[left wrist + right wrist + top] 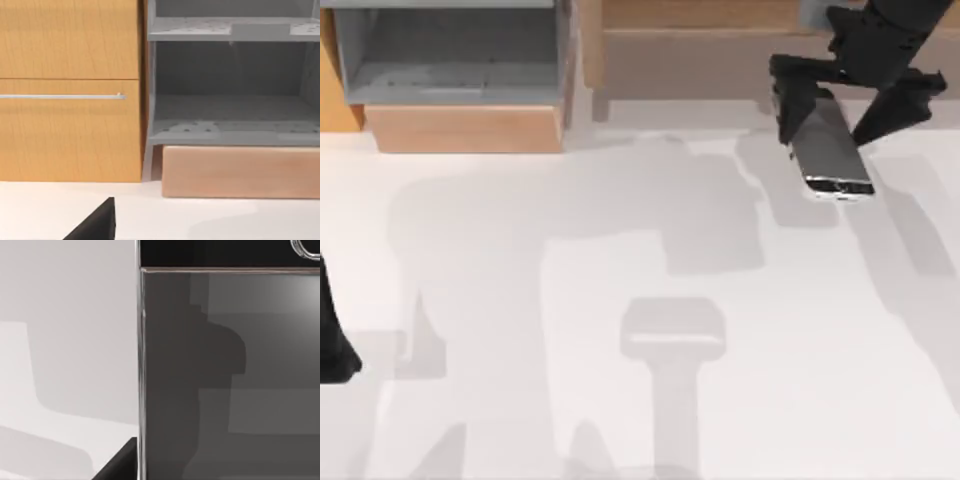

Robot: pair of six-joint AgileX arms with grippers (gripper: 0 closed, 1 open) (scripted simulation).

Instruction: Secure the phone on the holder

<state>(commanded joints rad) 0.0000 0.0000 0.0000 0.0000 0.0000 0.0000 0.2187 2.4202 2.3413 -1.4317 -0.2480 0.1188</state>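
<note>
The phone (832,150), black with a silver rim, hangs tilted above the table's back right, and my right gripper (838,98) is shut on its far end. Its lower end with the silver edge points toward the table's middle. In the right wrist view the phone's dark grey screen (230,380) looms close, with the round home button (306,249) at one end and a black fingertip (120,464) beside its rim. The holder (673,332) is not in view; the pale grey shape on the table at front centre is only a shadow. My left arm (332,345) is parked at the left edge.
A wooden cabinet with a grey open shelf (450,60) stands along the back left, and a wooden unit (700,50) runs along the back right. In the left wrist view, the cabinet drawer (70,130) and the shelf (230,100) face a black fingertip (97,225).
</note>
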